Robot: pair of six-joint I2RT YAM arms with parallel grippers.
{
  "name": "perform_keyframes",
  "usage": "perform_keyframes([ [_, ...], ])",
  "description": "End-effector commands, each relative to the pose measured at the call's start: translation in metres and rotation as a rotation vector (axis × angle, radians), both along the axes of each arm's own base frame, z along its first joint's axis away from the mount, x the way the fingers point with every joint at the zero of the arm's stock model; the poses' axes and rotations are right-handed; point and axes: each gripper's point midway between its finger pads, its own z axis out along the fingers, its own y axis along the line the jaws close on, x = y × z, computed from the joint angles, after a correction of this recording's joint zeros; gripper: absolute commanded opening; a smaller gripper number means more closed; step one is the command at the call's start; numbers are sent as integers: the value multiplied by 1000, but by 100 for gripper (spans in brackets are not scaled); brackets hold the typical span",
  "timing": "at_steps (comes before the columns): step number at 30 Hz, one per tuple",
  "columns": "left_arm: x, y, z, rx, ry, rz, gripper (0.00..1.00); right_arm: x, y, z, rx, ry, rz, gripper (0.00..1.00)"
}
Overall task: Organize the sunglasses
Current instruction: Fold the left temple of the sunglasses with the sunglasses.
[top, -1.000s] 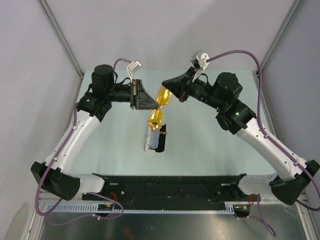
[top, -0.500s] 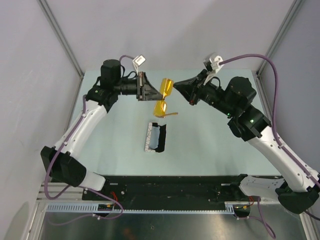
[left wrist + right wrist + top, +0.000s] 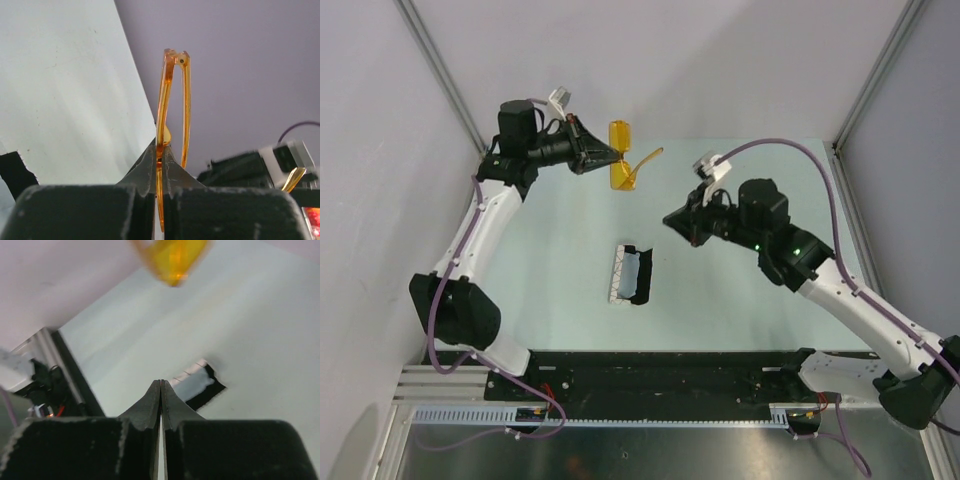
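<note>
Overhead first. Sunglasses [image 3: 619,170] up off the table [image 3: 550,240], at the far side, left of centre, pinched at the bridge by left gripper [image 3: 608,158]. Lenses on either side of the fingertips, one slim arm sticking out to the right. Left arm stretched far back along the left wall. Right gripper [image 3: 670,219] lower and to the right, well apart from the sunglasses, pressed closed with nothing in it, pointing left. Case [image 3: 630,275] lying open on the table near centre, nearer than both grippers, white outside, black lining, something pale blue inside; cannot tell what.

Left wrist next. Left gripper [image 3: 160,150] clamped tight on the orange frame, fingertips meeting on it. Sunglasses [image 3: 161,100] seen edge-on, standing straight up from the tips, one arm folded close and parallel beside the front. Pale table [image 3: 60,90] on the left, purple-grey wall behind. Black corner at lower left, too little visible to name. Dark hardware with a white connector at lower right, blurred.

Right wrist last. Right gripper [image 3: 160,387] closed, both fingers flush together, empty. Sunglasses [image 3: 172,255] a blurred amber patch at the top edge, well above the tips. Case [image 3: 197,382] on the table [image 3: 260,315] just right of the fingertips, open, pale inside, black rim. Dark rail and wiring at left.
</note>
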Motion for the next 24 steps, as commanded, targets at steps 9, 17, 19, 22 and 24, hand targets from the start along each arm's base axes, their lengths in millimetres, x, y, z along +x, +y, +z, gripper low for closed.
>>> perform_keyframes([
  [9,-13,0,4,-12,-36,-25,0,-48,69,98,313,-315,270,0],
  [17,-54,-7,10,-37,-75,-172,1,-26,69,102,347,-342,259,0],
  [19,-63,-7,10,-38,-81,-188,0,-18,68,102,352,-345,251,0],
  [22,-74,-7,10,-40,-92,-208,0,-12,69,101,357,-348,252,0],
  [24,-79,-7,9,-40,-99,-218,0,-8,70,100,356,-346,252,0],
])
